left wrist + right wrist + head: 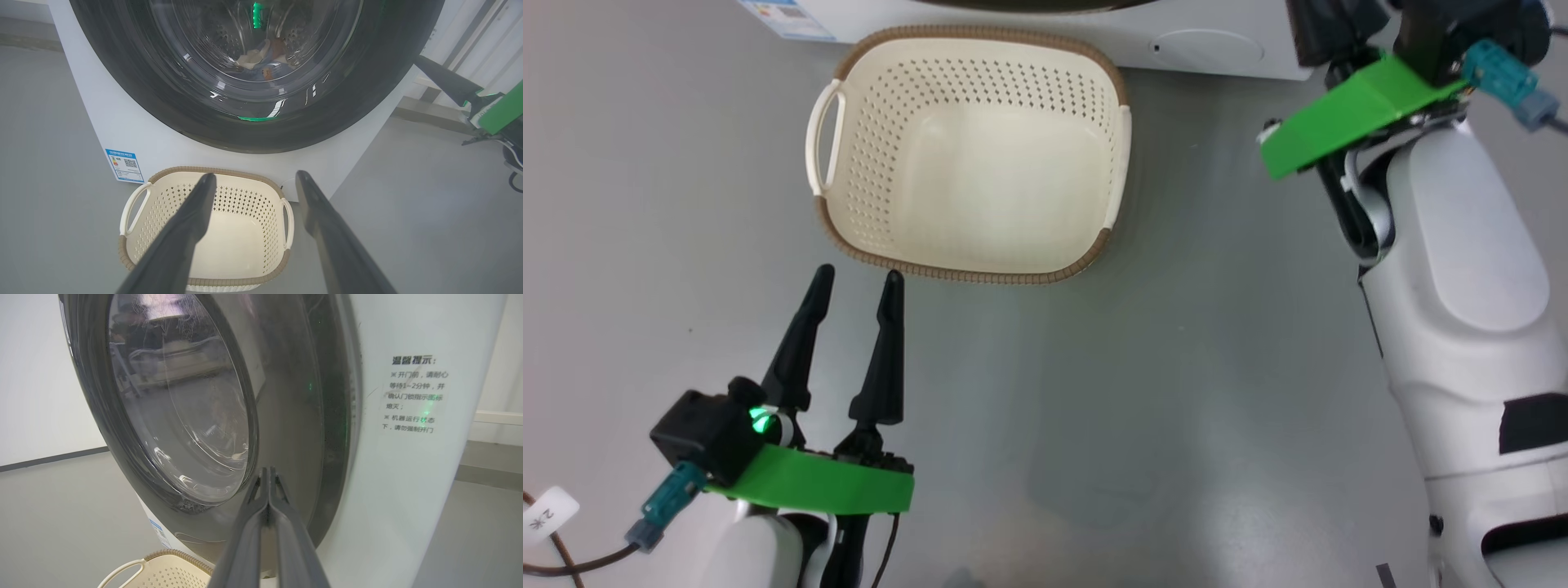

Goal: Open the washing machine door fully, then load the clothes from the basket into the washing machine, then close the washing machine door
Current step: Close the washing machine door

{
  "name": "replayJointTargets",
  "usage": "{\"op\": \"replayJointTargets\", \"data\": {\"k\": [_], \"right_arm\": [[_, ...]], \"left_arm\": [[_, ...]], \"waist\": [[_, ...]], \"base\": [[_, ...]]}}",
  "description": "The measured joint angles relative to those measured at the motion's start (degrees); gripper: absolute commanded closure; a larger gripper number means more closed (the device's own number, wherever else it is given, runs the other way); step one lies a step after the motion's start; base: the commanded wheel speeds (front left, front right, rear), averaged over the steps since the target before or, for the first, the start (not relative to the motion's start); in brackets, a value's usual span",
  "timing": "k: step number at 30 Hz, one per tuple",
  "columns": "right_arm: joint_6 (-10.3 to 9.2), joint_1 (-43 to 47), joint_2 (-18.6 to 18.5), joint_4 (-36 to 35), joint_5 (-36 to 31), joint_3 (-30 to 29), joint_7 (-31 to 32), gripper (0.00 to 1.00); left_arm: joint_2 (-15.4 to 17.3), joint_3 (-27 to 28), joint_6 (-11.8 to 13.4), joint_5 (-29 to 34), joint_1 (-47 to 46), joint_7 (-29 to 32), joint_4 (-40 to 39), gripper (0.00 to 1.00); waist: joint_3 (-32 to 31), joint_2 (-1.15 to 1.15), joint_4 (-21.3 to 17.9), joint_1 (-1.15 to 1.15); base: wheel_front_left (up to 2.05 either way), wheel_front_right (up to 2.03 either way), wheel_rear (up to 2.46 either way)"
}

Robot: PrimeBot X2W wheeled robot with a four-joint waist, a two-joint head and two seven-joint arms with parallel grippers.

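Open grey floor (1176, 367) is stretching on three sides of the one small cream-white perforated plastic basket (964, 276), brown-rimmed and with two white handles. Its far rim is sitting close to the one big white front-loading washing machine (122, 122). The basket is lying empty. Above the basket, the one round glossy black door (163, 102) is lying flush, with light blue and cream clothes (261, 61) showing in the drum through its glass. My left end effector (858, 273) is hovering spread wide just short of the basket's near rim. My right end effector (268, 471), pinched closed on nothing, is pointing at the door's edge, up and right of the basket.
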Motion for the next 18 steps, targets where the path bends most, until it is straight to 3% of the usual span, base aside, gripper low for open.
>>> {"op": "replayJointTargets", "data": {"k": [7, 8, 10, 11, 18], "right_arm": [[0.0, 7.1, 0.2, -1.2, 2.8, 0.6, 0.0, 1.0], [0.0, 8.2, 0.3, -1.3, 3.0, 0.6, 0.0, 0.9], [0.0, 10.2, 0.4, -1.6, 3.3, 0.6, 0.0, 0.53], [0.0, 10.2, 0.4, -1.6, 3.3, 0.6, 0.0, 0.02], [0.0, 16.2, 0.8, -3.1, 4.7, 0.6, 0.0, 0.0]], "left_arm": [[0.6, 1.5, 0.0, 0.5, 1.2, 0.0, 0.0, 0.0], [0.7, 1.8, 0.0, 0.6, 1.2, 0.0, 0.0, 0.0], [0.9, 2.3, 0.0, 1.0, 1.6, 0.0, 0.0, 0.0], [0.9, 2.3, 0.0, 1.0, 1.6, 0.0, 0.0, 0.0], [1.4, 3.8, 0.0, 1.6, 3.4, 0.0, 0.0, 0.0]], "waist": [[-2.8, 0.0, -1.8, 0.0], [-3.2, 0.0, -2.1, 0.0], [-4.1, 0.0, -2.7, 0.0], [-4.1, 0.0, -2.7, 0.0], [-7.4, 0.0, -4.9, 0.0]], "base": [[0.0, 0.0, 0.0], [0.0, 0.0, 0.0], [0.0, 0.0, 0.0], [0.0, 0.0, 0.0], [0.0, 0.0, 0.0]]}}
